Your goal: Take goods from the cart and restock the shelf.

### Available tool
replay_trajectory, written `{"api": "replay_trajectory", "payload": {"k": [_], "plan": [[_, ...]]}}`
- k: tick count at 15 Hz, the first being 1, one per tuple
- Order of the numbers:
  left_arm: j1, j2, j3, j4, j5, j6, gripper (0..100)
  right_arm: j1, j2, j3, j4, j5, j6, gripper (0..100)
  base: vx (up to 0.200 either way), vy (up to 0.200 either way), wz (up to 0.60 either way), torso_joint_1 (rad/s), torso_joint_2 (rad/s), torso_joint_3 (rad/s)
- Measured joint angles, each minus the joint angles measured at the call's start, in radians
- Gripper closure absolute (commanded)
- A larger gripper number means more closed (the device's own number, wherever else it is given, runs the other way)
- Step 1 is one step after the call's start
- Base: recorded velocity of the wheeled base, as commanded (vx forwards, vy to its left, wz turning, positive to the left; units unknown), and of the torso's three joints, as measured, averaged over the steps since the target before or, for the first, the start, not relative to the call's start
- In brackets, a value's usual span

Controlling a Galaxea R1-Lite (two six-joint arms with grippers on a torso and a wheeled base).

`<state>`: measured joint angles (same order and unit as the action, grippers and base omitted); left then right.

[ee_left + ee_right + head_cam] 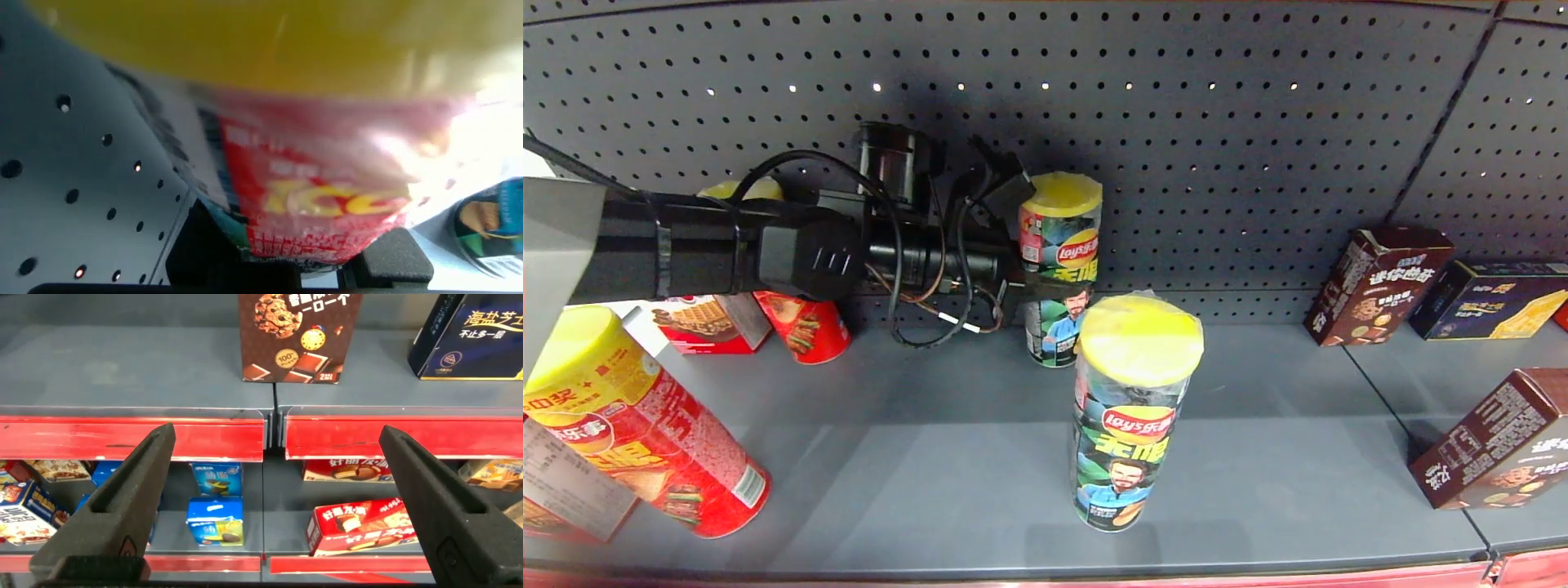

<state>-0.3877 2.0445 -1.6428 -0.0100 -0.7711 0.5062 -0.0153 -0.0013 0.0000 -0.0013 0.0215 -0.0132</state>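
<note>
A green-and-black chips can (pixel 1059 237) with a yellow lid stands upright at the back of the grey shelf (pixel 915 457), close to the pegboard wall. My left gripper (pixel 1058 286) comes in from the left and is shut on its middle. In the left wrist view that can (pixel 327 188) is very close, between the two black fingers (pixel 396 257). A second, identical can (pixel 1131 408) stands upright in front of it, nearer the shelf's edge. My right gripper (pixel 278 433) is open and holds nothing, facing the red price rail (pixel 196 433).
Red chips cans (pixel 645 433) (pixel 805 327) and a red waffle box (pixel 698 322) fill the shelf's left side. Brown cookie boxes (pixel 1376 282) (pixel 1494 441) and a dark blue box (pixel 1494 298) stand on the right. Lower shelves hold blue boxes (pixel 216 518) and red ones (pixel 359 527).
</note>
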Motion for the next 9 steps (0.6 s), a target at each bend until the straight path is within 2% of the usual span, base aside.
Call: {"api": "replay_trajectory", "payload": {"k": [3, 9], "plan": [[-0.004, 0.017, -0.002, -0.002, 0.001, 0.016, 100, 0.0, 0.0, 0.0, 0.0, -0.001, 0.0, 0, 0.0, 0.0, 0.0, 0.0, 0.0, 0.0], [-0.003, 0.028, 0.004, -0.002, 0.001, 0.018, 100, 0.0, 0.0, 0.0, 0.0, 0.0, 0.0, 0, 0.0, 0.0, 0.0, 0.0, 0.0, 0.0]]}}
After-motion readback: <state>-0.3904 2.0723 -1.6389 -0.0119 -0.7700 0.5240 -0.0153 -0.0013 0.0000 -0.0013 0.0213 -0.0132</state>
